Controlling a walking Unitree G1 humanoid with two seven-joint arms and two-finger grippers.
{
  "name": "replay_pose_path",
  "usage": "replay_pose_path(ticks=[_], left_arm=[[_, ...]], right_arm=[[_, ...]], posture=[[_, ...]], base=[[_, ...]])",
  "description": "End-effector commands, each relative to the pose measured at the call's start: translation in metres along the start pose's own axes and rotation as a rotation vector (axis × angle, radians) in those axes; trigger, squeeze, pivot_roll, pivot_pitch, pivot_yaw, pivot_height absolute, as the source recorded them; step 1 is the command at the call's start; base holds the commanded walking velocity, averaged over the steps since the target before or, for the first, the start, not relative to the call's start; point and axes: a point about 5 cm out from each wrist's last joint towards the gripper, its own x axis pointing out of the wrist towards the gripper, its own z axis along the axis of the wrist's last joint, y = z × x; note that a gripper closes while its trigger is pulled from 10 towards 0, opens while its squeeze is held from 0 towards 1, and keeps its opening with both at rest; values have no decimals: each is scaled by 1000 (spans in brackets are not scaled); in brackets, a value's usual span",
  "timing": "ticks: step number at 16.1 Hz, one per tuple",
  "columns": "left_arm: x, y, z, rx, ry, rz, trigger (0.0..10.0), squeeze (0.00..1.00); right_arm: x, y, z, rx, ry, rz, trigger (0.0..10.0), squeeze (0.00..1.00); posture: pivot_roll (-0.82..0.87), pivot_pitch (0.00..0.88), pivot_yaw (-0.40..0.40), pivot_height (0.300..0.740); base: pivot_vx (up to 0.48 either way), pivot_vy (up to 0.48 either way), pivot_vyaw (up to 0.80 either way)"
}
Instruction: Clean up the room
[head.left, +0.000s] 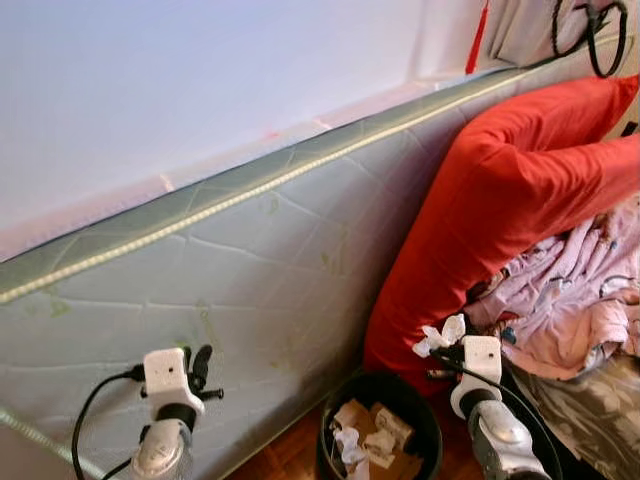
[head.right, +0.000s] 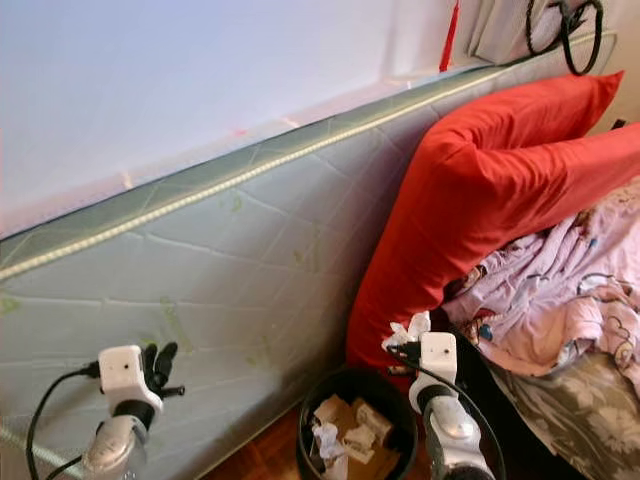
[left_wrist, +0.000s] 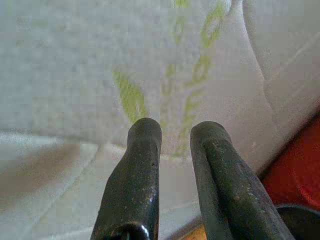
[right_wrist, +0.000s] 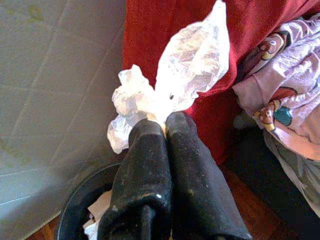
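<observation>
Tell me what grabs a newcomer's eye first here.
The big red pillow leaning against the upright quilted grey mattress, with rumpled pink clothes at its right. Next, the right hand pinching a crumpled clear plastic wrapper above the black round bin of paper scraps.

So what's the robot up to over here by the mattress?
It's tidying up. The right gripper is shut on a crumpled clear plastic wrapper and holds it above the black bin, which already has crumpled paper and cardboard scraps in it. The bin sits on the floor between the upright mattress and a red pillow, with a pile of pink clothes beside that. The left gripper hangs empty in front of the mattress, fingers slightly apart.
</observation>
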Motion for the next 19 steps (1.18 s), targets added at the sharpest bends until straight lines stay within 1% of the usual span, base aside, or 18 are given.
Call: replay_pose_path(ticks=[1, 3, 7, 11, 12, 14, 15, 19], left_arm=[[-1, 4, -2, -9, 11, 14, 10000, 0], [-2, 5, -5, -12, 19, 17, 10000, 0], [-4, 6, -10, -15, 38, 21, 10000, 0], [-2, 6, -13, -17, 55, 21, 10000, 0], [-3, 5, -16, -20, 63, 21, 10000, 0], [-4, 5, -18, -21, 71, 23, 10000, 0], [-4, 5, -19, -23, 74, 25, 10000, 0], [-4, 3, -22, -26, 89, 20, 10000, 0]], right_arm=[[0, -2, 0, 2, 11, -1, 10000, 0], [0, -1, 0, -7, 3, 10, 10000, 0], [0, 0, -1, -7, 8, 12, 10000, 0], [1, 1, 0, -9, 14, 16, 10000, 0], [1, 1, -1, -8, 35, 16, 10000, 0], [1, 3, -2, -10, 39, 24, 10000, 0], [1, 3, -1, -2, 18, 28, 10000, 0], [1, 4, -2, -6, 36, 29, 10000, 0]], posture=[[67, 0, -5, 681], [70, 0, -9, 666], [70, 0, -11, 666], [72, 0, -14, 666], [74, 0, -15, 666], [74, 0, -17, 646], [79, 0, -20, 646], [81, 0, -20, 646]], base=[[0, 0, 0], [0, 0, 0], [0, 0, 0], [0, 0, 0], [0, 0, 0], [0, 0, 0], [0, 0, 0], [0, 0, 0]])
